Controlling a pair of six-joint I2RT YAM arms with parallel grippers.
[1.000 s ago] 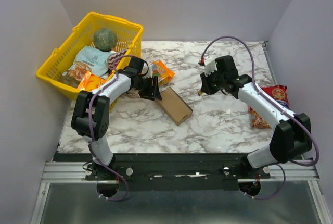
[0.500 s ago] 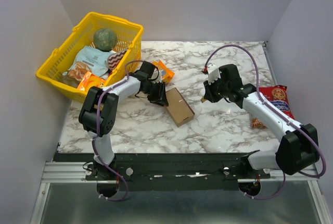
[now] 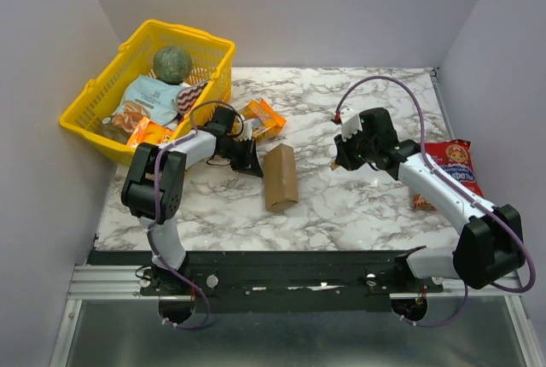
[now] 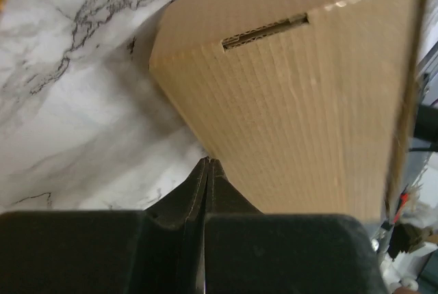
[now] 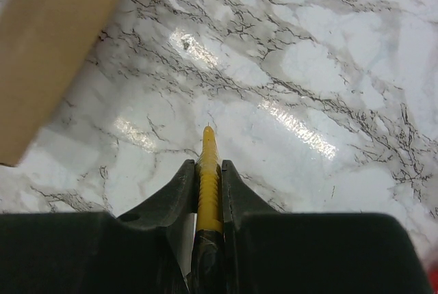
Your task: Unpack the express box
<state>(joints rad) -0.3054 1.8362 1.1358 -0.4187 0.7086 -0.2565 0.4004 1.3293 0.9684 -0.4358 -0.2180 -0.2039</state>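
Just swung the express box from a slant to lengthwise, one end toward the near edge, mid-desk — flap not opened. Pushed it with the left gripper, pinched together on nothing, tips just beside the box's left side. Holding a thin yellow tool in the right gripper, above bare marble right of the box. Probably squares the box for opening — unpacking not begun.

Robot laboratory test cell: the left arm and right arm were bolted to an aluminium rail at the edge of a marble-patterned table, enclosed by plain grey walls; a yellow basket held snack packets
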